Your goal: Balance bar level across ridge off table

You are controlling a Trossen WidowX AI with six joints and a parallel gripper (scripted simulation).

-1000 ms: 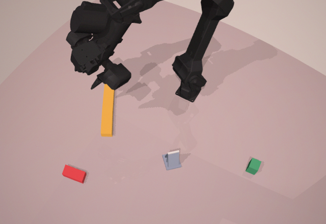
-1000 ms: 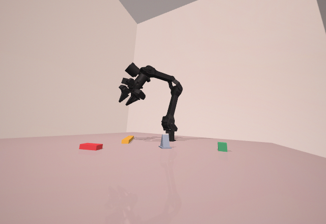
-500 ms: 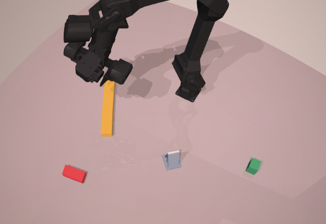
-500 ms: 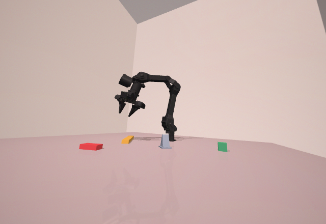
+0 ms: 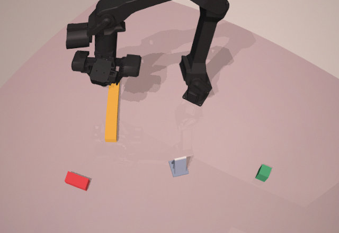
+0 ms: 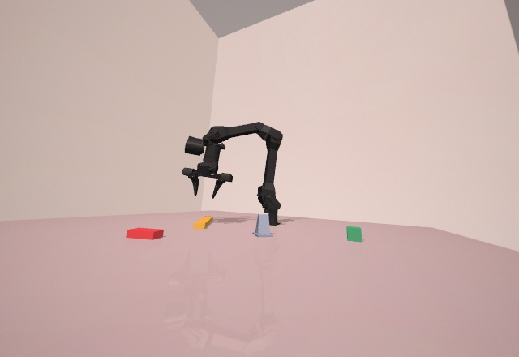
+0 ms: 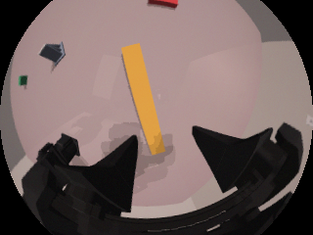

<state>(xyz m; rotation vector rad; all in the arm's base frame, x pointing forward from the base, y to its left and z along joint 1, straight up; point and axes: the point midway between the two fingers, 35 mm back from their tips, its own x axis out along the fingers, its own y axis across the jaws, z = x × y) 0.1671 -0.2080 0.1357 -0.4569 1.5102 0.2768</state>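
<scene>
The long orange bar point(image 5: 112, 113) point(image 6: 203, 222) point(image 7: 142, 95) lies flat on the table; in the top view its far end is hidden under the gripper. The ridge point(image 5: 180, 166) point(image 6: 263, 225) point(image 7: 53, 52) is a small blue-grey stand with a narrow pale top edge, upright on a flat base, with nothing on it. My gripper point(image 6: 204, 197) point(image 7: 165, 134) is open and empty, pointing down well above the table. In the wrist view the bar's near end shows ahead of the gap between the fingertips, closer to the left one. In the top view the fingertips are mostly hidden.
A red block point(image 5: 77, 180) point(image 6: 144, 234) point(image 7: 163, 3) lies on the table, left of the ridge in the top and exterior views. A green block point(image 5: 263, 172) point(image 6: 353, 234) point(image 7: 22, 80) stands right of the ridge there. The arm's base point(image 5: 195, 95) is behind the ridge.
</scene>
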